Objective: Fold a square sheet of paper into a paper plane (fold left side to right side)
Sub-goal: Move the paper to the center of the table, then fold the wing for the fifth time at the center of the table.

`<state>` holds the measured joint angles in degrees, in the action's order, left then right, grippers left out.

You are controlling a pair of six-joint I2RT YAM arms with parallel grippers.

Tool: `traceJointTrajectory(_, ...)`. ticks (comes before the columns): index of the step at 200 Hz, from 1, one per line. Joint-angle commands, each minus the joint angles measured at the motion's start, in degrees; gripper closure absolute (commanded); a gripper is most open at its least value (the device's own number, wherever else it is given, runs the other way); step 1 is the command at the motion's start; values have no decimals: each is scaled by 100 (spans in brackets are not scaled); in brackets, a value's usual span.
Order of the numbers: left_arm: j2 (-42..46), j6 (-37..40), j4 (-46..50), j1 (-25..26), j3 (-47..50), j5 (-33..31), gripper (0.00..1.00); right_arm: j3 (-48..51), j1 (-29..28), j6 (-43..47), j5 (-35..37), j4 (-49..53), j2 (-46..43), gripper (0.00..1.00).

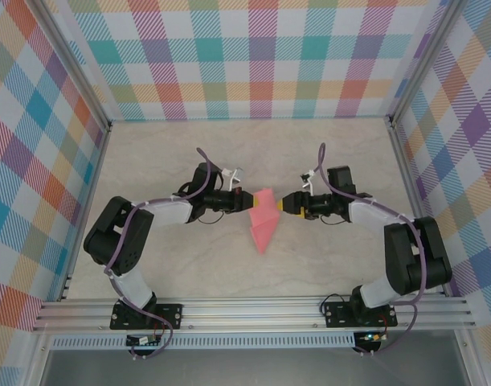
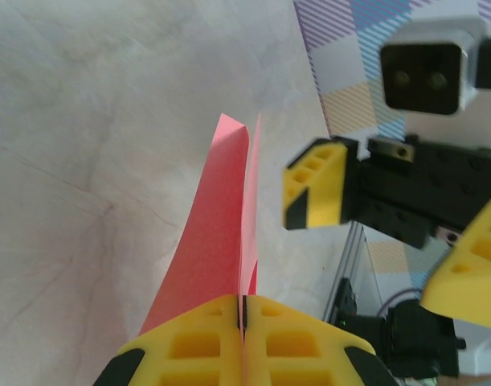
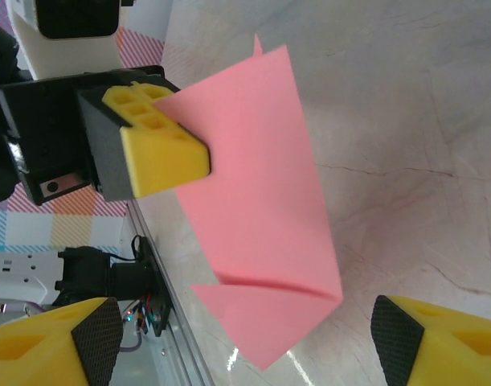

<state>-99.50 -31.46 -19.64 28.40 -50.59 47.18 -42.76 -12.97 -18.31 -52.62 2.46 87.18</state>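
Note:
The salmon-pink sheet of paper [image 1: 263, 219] is folded into a pointed wedge, its tip toward the near edge of the table. It hangs on edge above the table. My left gripper [image 1: 247, 199] is shut on its upper left corner. In the left wrist view the paper [image 2: 217, 217] rises thin and doubled out of the closed left gripper [image 2: 243, 301]. My right gripper [image 1: 284, 204] stands open just right of the paper, facing the left one. In the right wrist view the paper [image 3: 261, 201] with its folded triangular flap hangs ahead of the wide-apart right gripper [image 3: 245, 354].
The marble-patterned table top [image 1: 173, 153] lies under both arms. Plaid walls [image 1: 253, 56] close in the back and sides. An aluminium rail [image 1: 253, 310] runs along the near edge, where the arm bases are bolted.

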Motion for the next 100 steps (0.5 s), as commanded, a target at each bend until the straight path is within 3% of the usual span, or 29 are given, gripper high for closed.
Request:
traceJointTrajectory(1, 245, 465, -10, -38, 55, 604, 100, -128, -12, 319, -458, -702, 366, 20)
traceJointTrajectory(35, 323, 677, 187, -37, 49, 789, 100, -35, -39, 192, -818, -1300, 671, 26)
traceJointTrajectory(100, 195, 694, 201, -15, -27, 892, 100, -11, -170, 158, -1214, -1498, 910, 47)
